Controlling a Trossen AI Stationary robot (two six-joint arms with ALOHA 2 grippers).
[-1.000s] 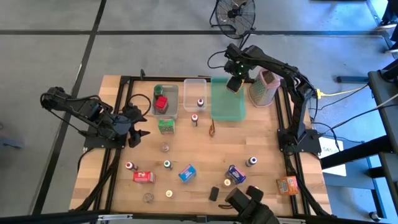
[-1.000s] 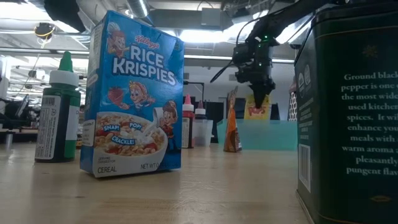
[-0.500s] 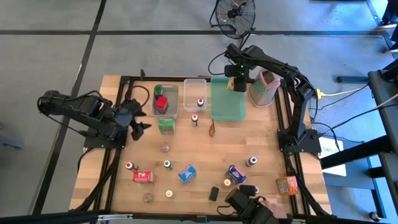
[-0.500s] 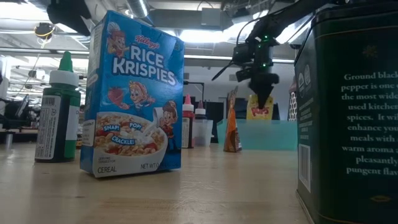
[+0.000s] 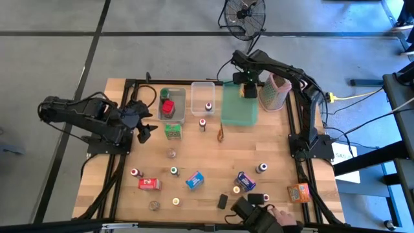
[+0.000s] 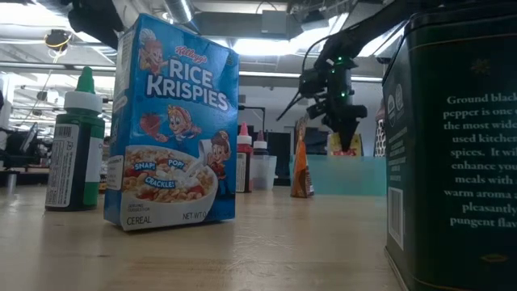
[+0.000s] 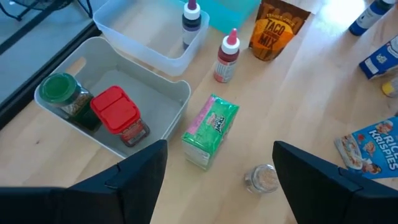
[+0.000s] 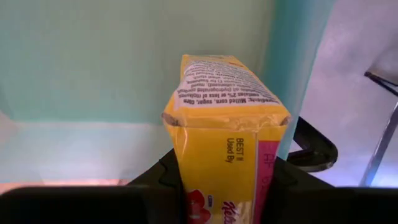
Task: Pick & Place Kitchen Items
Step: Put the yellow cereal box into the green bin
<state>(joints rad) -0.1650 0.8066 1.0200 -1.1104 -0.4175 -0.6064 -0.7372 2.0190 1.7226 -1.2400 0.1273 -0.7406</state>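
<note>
Now the right tool (image 5: 248, 87) grips a small yellow cardboard food box (image 8: 227, 134), long axis upright, with the shallow green plastic tray (image 5: 237, 114) directly beneath it.

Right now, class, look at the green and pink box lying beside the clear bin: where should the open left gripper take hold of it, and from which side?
Grip the green and pink box across its two long, flat sides near the middle, coming from above. It lies flat and apart from the clear bin, so the left gripper should have room.
</note>
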